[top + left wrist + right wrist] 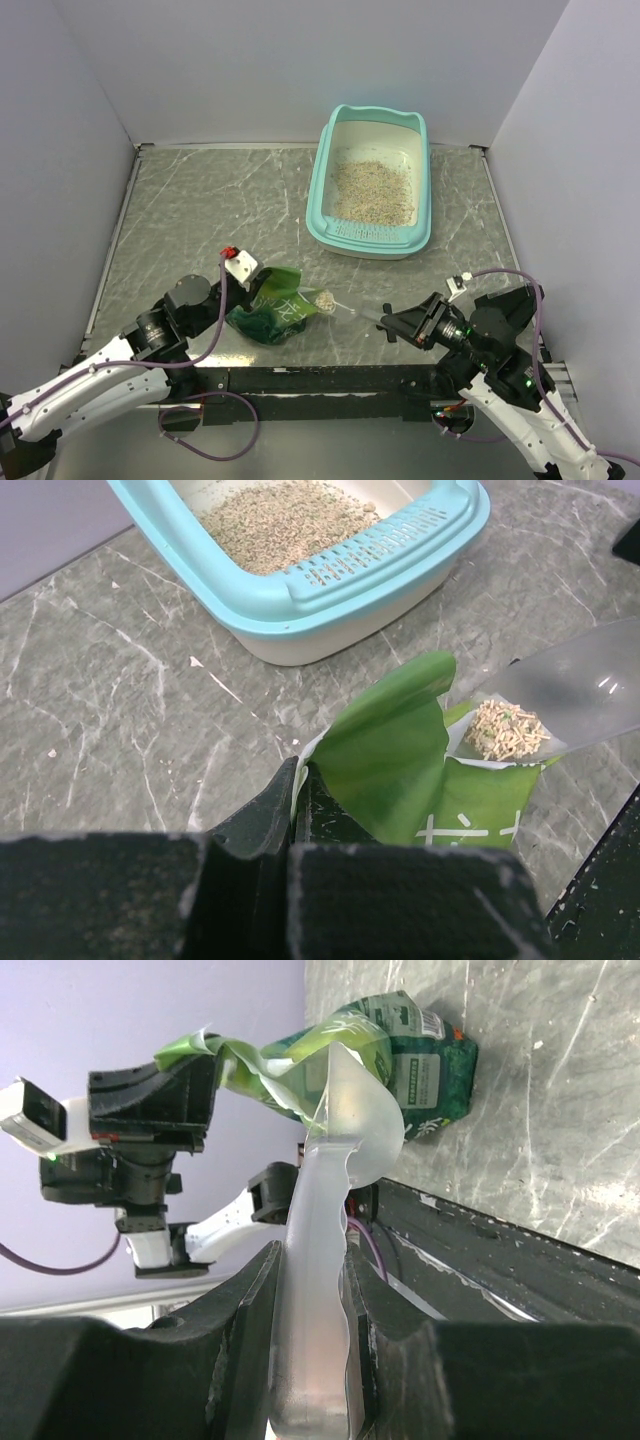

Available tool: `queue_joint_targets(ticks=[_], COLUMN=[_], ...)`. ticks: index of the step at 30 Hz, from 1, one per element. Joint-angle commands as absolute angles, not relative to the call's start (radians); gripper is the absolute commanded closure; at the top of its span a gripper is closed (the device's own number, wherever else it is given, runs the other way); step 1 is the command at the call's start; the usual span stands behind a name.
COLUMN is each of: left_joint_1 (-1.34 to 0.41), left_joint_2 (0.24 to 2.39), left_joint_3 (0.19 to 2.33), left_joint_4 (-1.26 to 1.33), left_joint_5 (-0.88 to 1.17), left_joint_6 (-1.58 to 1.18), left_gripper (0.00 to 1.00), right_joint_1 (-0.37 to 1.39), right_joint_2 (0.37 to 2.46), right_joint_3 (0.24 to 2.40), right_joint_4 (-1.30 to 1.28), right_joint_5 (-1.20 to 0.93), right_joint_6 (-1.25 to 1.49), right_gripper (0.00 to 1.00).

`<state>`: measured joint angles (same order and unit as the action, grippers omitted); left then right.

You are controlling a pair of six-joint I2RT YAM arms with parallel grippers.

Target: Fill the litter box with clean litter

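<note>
The teal litter box (425,180) stands at the back right with beige litter (373,190) spread on its white floor; it also shows in the left wrist view (330,580). A green pouch (278,308) lies open near the front. My left gripper (297,780) is shut on the pouch's upper edge (395,740). My right gripper (310,1290) is shut on the handle of a clear plastic scoop (335,1120). The scoop's bowl (570,695) sits at the pouch mouth and holds a small heap of litter (505,730).
The grey marbled table (200,210) has white walls on three sides. A black rail (330,378) runs along the near edge between the arm bases. A few stray granules lie on the table near the box (195,662).
</note>
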<state>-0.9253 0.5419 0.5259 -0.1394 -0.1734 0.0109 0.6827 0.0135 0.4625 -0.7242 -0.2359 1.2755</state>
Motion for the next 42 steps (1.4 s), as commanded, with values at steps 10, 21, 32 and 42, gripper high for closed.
queue_joint_targets(ticks=[10, 21, 32, 42], left_joint_1=[-0.92, -0.92, -0.92, -0.92], left_joint_2=[0.503, 0.515, 0.499, 0.488], left_joint_3=[0.543, 0.557, 0.558, 0.56], left_joint_4=[-0.127, -0.149, -0.15, -0.152], left_joint_5=[-0.225, -0.311, -0.308, -0.307], left_joint_6=[0.009, 0.008, 0.008, 0.008], left_gripper=[0.99, 0.99, 0.99, 0.99], right_joint_1=[0.678, 0.678, 0.68, 0.677], right_joint_2=[-0.226, -0.058, 0.084, 0.404], right_joint_3=[0.494, 0.638, 0.621, 0.623], right_joint_4=[-0.552, -0.489, -0.316, -0.085], right_joint_5=[-0.141, -0.078, 0.187, 0.412], right_joint_6=[1.331, 1.289, 1.327, 1.269], right_gripper=[1.0, 1.0, 1.0, 1.0])
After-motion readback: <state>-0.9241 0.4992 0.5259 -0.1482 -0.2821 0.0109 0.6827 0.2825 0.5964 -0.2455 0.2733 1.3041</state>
